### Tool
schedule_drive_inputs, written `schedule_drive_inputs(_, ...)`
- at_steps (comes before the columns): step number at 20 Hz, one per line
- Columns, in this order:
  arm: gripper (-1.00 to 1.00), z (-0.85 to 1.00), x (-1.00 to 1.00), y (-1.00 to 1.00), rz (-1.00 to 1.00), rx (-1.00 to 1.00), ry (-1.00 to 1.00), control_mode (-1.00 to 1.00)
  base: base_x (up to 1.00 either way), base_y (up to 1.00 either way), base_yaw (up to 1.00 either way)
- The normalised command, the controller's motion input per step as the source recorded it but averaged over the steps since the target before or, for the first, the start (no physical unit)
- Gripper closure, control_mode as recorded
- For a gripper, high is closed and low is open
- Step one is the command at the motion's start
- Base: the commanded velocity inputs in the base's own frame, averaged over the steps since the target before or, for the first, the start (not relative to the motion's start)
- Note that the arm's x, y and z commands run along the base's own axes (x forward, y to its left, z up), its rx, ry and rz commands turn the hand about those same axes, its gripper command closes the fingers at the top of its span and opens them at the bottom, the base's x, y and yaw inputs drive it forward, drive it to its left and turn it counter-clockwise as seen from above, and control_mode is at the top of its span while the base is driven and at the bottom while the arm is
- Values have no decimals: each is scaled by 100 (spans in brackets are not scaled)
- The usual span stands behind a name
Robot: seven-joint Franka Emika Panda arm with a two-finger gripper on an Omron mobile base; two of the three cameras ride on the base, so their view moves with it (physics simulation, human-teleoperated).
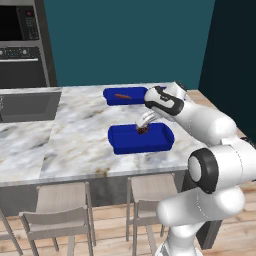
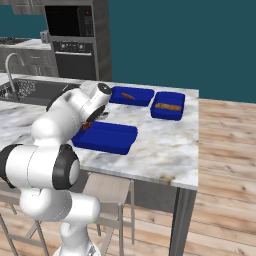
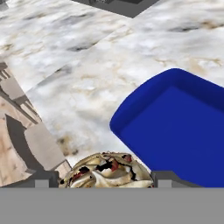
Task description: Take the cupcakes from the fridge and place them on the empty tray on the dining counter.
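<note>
While the arm reaches over the marble bench (image 1: 75, 135) in the left base view, the fingers (image 1: 143, 126) hang above the blue tray (image 1: 125, 144), closed about a dark cupcake (image 1: 143, 130); a second tray with a reddish stick (image 1: 121, 96) lies at 12 o'clock. Right base view: the arm hides the fingers; the tray (image 2: 107, 137) sits at bench centre. Hand view: the cupcake (image 3: 105, 171) sits between the fingertips (image 3: 168, 178) at 6 o'clock, the tray (image 3: 175, 127) at 3 o'clock.

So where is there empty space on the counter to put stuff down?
The marble counter is bare between the sink and the near blue tray. The tray's floor has room beyond the cupcake in the gripper. It's crowded at the far corner: two more trays.
</note>
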Motion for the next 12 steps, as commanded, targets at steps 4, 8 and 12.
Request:
schedule_drive_inputs(4, 100, -28, 31, 19, 10, 3, 0, -100, 0, 0, 0)
schedule_drive_inputs(8, 100, -33, 41, 19, 6, 3, 0, -100, 0, 0, 0)
schedule_drive_inputs(12, 100, -34, 38, 6, 3, 3, 0, -100, 0, 0, 0)
